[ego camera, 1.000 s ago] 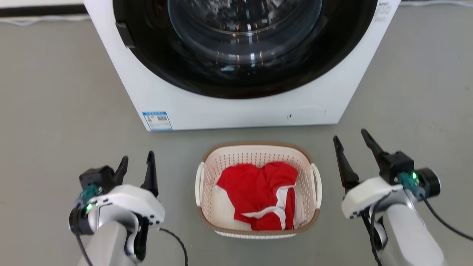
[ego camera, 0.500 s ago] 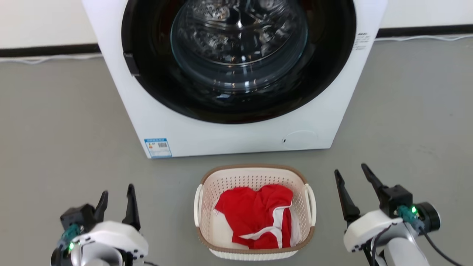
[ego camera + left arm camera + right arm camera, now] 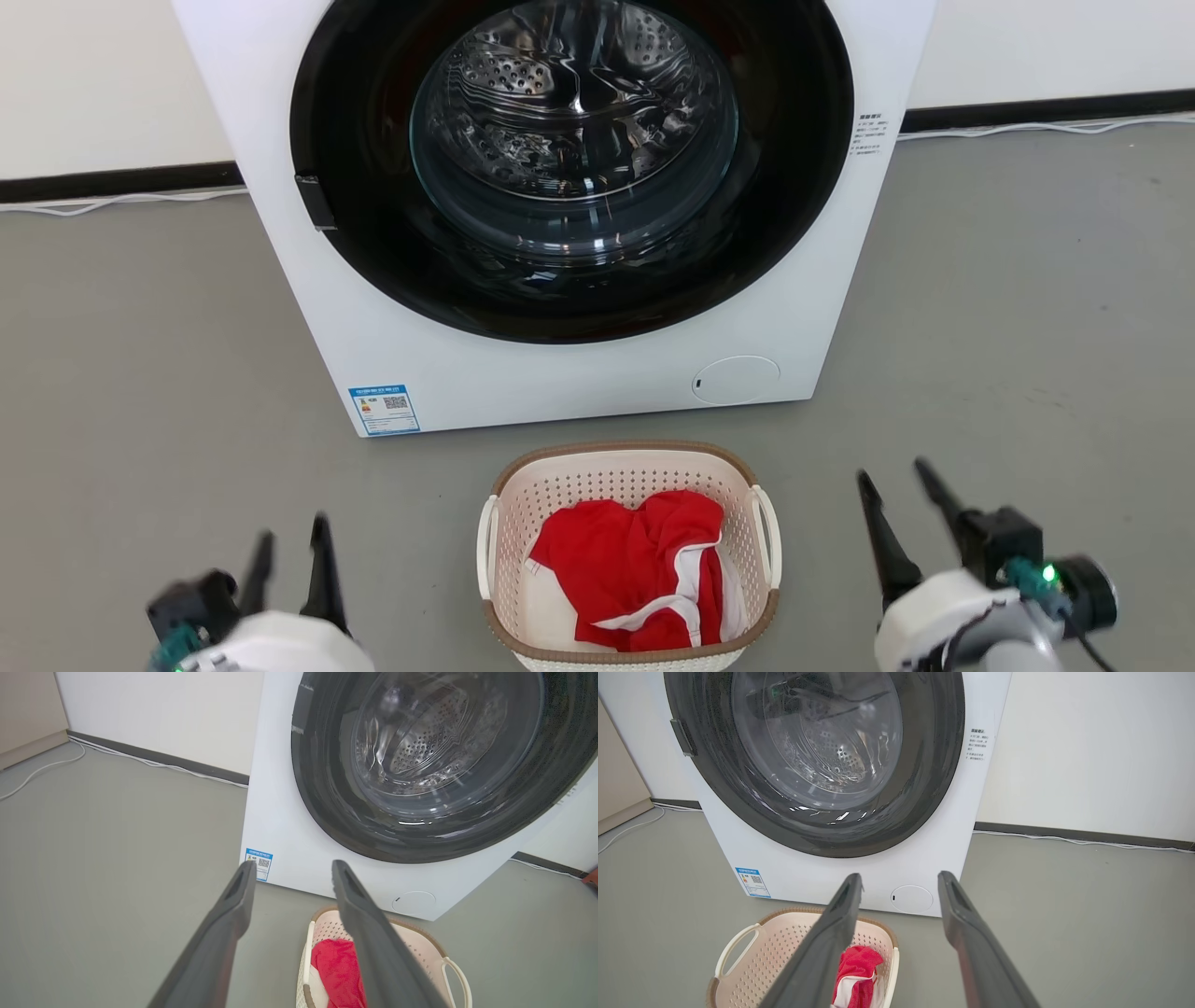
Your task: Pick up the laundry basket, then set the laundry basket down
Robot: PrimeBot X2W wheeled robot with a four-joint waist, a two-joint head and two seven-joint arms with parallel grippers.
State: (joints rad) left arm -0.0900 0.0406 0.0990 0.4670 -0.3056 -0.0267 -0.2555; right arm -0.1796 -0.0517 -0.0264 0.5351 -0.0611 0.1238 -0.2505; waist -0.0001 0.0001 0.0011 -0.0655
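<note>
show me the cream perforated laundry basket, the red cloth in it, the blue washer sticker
cream perforated laundry basket (image 3: 597, 481), head view, far inner wall
red cloth (image 3: 616, 569), head view, its middle
blue washer sticker (image 3: 384, 409), head view, centre

Washing machine (image 3: 579, 383): white front-loader standing on the floor, before the wall.
Door (image 3: 373, 271): round, wide black rim, domed glass showing a perforated steel drum.
Sticker (image 3: 384, 409): blue-edged label, lower left of the front.
Round flap (image 3: 736, 380): white, lower right of the front.
Floor (image 3: 140, 355): plain grey.
Wall (image 3: 93, 84): pale, dark skirting at its foot.
Cable (image 3: 121, 201): white, lying along the skirting.
Garment (image 3: 625, 569): red with white trim, crumpled, in front of the machine.
</note>
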